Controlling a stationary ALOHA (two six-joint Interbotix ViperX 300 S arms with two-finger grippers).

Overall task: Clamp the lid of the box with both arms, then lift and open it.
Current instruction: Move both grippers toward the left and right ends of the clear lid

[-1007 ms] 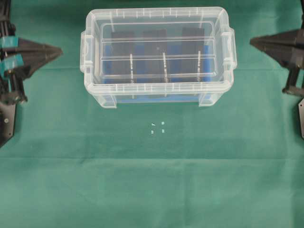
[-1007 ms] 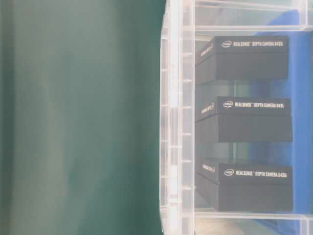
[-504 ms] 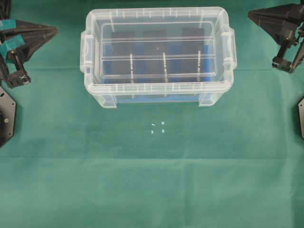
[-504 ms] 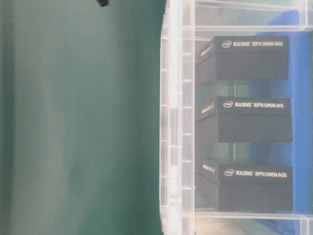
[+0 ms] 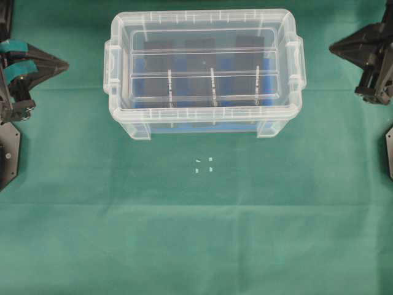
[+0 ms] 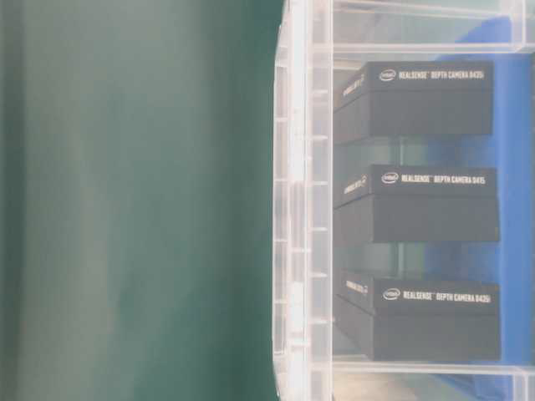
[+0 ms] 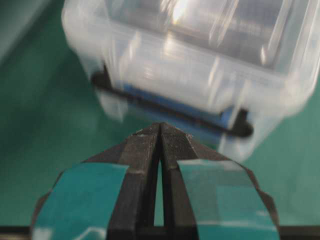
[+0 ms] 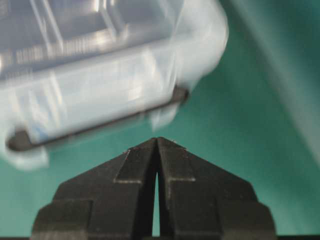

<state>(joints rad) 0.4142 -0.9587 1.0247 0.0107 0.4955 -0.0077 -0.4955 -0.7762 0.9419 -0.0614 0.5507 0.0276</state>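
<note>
Here is the lid, a clear plastic panel seated flat on top of the box, which sits toward the far middle of the green cloth. Through the clear wall in the table-level view three black RealSense camera boxes stand on a blue insert. This lid looks light and thin, probably a little flexible and surely slick, so a pinch on the smooth flat centre seems a poor bet; the short ends, where the rim overhangs the tub above the side handle lugs, look like the place to take hold, one end per arm, with even pressure so the panel does not bow or pop out sideways. The box itself may want to come up with the lid if the fit is snug. Now the arms: the left gripper, banded in teal tape, sits at the left edge of the overhead view, pointing toward the box's left end but well apart from it. Its wrist view shows the jaws closed tip to tip with nothing between them. The right gripper mirrors it on the far side, aimed at the right end, also well clear and also pressed together and empty. Both will have to spread before they can straddle that rim. Both wrist views are blurred, so finer detail of the lid edge cannot be made out.
</note>
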